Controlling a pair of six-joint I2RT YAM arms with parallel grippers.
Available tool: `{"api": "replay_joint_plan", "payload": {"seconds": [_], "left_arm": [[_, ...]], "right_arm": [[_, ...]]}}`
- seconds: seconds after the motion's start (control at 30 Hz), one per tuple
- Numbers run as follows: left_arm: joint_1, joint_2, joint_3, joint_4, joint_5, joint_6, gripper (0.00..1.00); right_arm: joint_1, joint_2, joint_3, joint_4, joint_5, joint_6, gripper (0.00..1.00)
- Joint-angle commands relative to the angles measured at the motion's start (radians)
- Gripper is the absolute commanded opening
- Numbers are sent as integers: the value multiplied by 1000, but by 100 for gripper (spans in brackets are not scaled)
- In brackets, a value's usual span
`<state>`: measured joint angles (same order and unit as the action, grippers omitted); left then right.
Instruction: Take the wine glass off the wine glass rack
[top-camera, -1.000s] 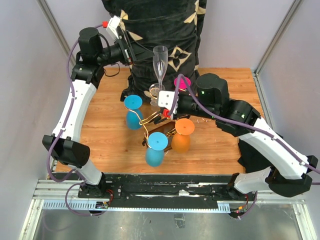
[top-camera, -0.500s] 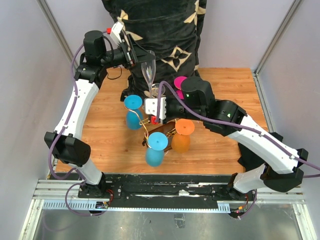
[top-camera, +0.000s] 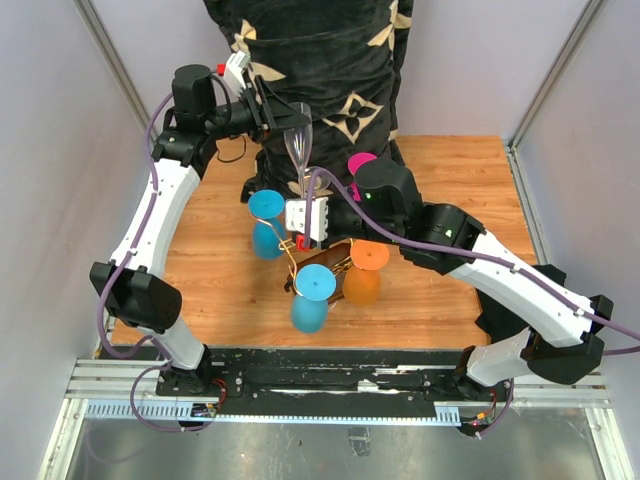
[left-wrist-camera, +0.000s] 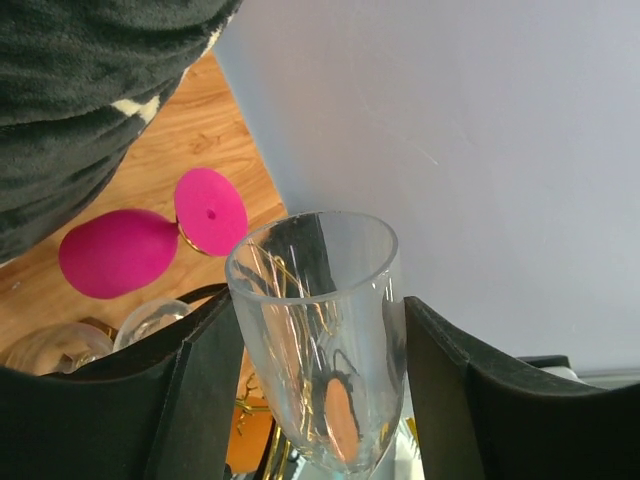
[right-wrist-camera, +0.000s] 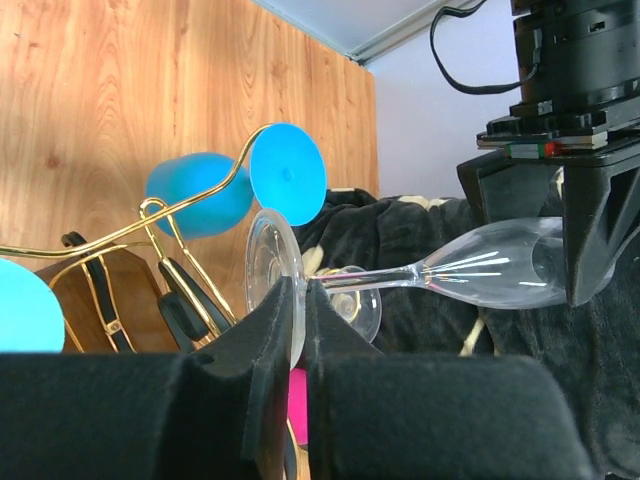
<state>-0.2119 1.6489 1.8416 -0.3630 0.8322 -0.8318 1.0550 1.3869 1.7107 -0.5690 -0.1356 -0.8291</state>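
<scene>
Noted wine glass (top-camera: 298, 148) aloft and tilted above the wine glass rack (right-wrist-camera: 80, 310), its foot edge pinched in the closed right gripper (right-wrist-camera: 303, 300). Found left gripper (left-wrist-camera: 318, 350) fingers flanking the bowl just under the rim; cannot tell whether pressing or barely apart. Saw black patterned cloth (top-camera: 320, 60) close behind the bowl, blue glass (top-camera: 266, 222) just below, bare tabletop (top-camera: 205, 270) at left.

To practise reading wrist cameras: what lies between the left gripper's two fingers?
The bowl of the clear wine glass, rim toward the camera, fills the gap in the left gripper; the left wrist view shows it.
</scene>
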Motion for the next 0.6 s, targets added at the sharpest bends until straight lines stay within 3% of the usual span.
{"api": "replay_joint_plan", "payload": {"seconds": [0.0, 0.2, 0.33, 0.43, 0.57], "left_arm": [[3, 6, 4, 42, 12, -14, 32], [12, 11, 18, 95, 10, -67, 28], [25, 24, 23, 118, 5, -106, 20], [45, 26, 30, 154, 3, -141, 20], [101, 10, 22, 243, 0, -210, 20]], "right_arm": [[19, -44, -19, 135, 97, -15, 9], [20, -51, -18, 133, 137, -13, 8], [19, -55, -26, 142, 163, -11, 25], [20, -59, -35, 155, 207, -11, 45], [19, -81, -64, 207, 281, -5, 99]]}}
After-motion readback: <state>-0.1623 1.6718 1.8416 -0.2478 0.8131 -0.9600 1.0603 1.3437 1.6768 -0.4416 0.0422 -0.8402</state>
